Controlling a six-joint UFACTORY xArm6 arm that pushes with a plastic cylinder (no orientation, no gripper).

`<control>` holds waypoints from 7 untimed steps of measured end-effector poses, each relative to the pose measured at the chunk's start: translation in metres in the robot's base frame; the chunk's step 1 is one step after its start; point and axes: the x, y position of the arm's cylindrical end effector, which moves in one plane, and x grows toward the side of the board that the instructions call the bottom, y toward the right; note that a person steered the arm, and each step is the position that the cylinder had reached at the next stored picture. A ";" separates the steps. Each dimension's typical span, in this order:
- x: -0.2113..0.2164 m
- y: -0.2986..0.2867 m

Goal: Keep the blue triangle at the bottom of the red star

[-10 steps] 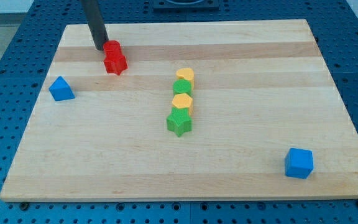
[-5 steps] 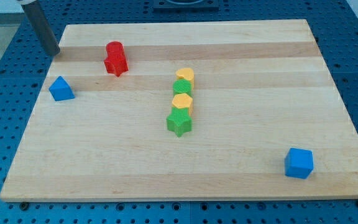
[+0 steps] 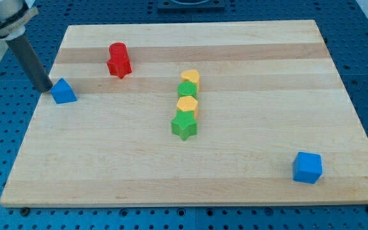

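The blue triangle (image 3: 62, 91) lies near the board's left edge. The red star (image 3: 118, 66) sits to its upper right, with a red cylinder (image 3: 117, 50) touching it just above. The triangle is down and well to the left of the star, apart from it. My tip (image 3: 46, 87) is at the board's left edge, just left of the blue triangle, almost touching it.
A column of blocks stands mid-board: a yellow heart (image 3: 190, 78), a green cylinder (image 3: 187, 90), a yellow block (image 3: 188, 105) and a green star (image 3: 184, 126). A blue cube (image 3: 308, 167) sits at the lower right. The wooden board (image 3: 248, 57) lies on a blue perforated table.
My tip has left the red cylinder's left side, swung out to the left and come round to the left side of the blue triangle. No block has visibly moved.
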 end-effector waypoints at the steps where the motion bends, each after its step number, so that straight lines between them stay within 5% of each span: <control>1: 0.008 0.024; 4: 0.052 0.022; 7: 0.016 0.061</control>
